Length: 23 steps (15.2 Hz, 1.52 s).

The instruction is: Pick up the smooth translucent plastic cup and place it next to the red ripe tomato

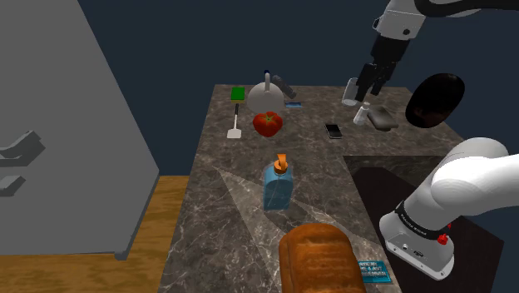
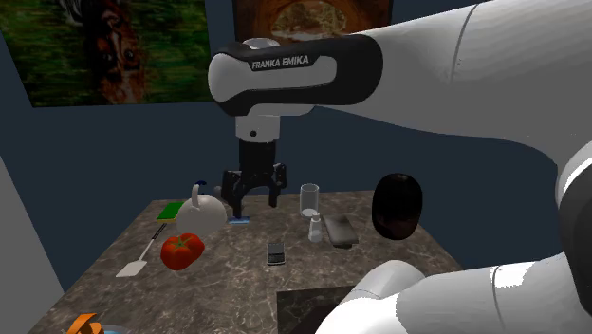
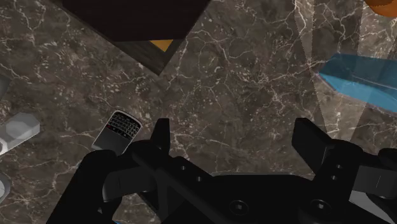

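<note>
The translucent cup (image 1: 352, 91) stands upright near the counter's far edge, seen again in the second exterior view (image 2: 309, 199). The red tomato (image 1: 267, 123) (image 2: 181, 250) lies further along the counter, beside a white spatula (image 1: 235, 126). My black gripper (image 1: 367, 88) (image 2: 253, 197) hangs open above the counter, close to the cup but apart from it. In the wrist view my gripper (image 3: 236, 137) has its fingers spread over bare marble with nothing between them.
A black phone (image 3: 119, 129) (image 1: 333, 131), a small shaker (image 1: 363, 115), a grey object (image 1: 383, 117) and a dark rounded object (image 1: 434, 100) sit near the cup. A kettle (image 1: 266, 98), green sponge (image 1: 238, 93), blue soap bottle (image 1: 278, 185) and bread loaf (image 1: 320, 258) share the counter.
</note>
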Each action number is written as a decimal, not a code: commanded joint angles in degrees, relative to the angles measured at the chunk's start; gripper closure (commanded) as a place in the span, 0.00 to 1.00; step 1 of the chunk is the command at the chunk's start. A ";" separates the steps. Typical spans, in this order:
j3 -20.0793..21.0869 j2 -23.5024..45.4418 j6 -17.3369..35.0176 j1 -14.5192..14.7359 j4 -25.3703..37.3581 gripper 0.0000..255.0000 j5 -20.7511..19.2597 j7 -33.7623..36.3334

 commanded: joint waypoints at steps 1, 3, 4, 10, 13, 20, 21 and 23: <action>0.00 0.00 0.00 0.00 0.00 0.00 0.00 0.00; -1.84 2.53 2.25 -0.83 0.23 0.00 -1.49 -1.96; -2.75 3.88 3.38 -1.23 0.44 0.00 -2.17 -2.93; -8.17 12.98 9.95 -3.17 3.11 0.00 -5.37 -8.54; -10.81 18.08 12.96 -3.88 5.34 0.00 -6.22 -11.34; -16.66 31.08 18.78 -5.05 12.77 0.00 -5.78 -18.26; -17.43 33.05 19.43 -5.22 14.08 0.00 -5.40 -19.33; -18.89 37.09 20.58 -5.60 16.90 0.00 -4.39 -21.51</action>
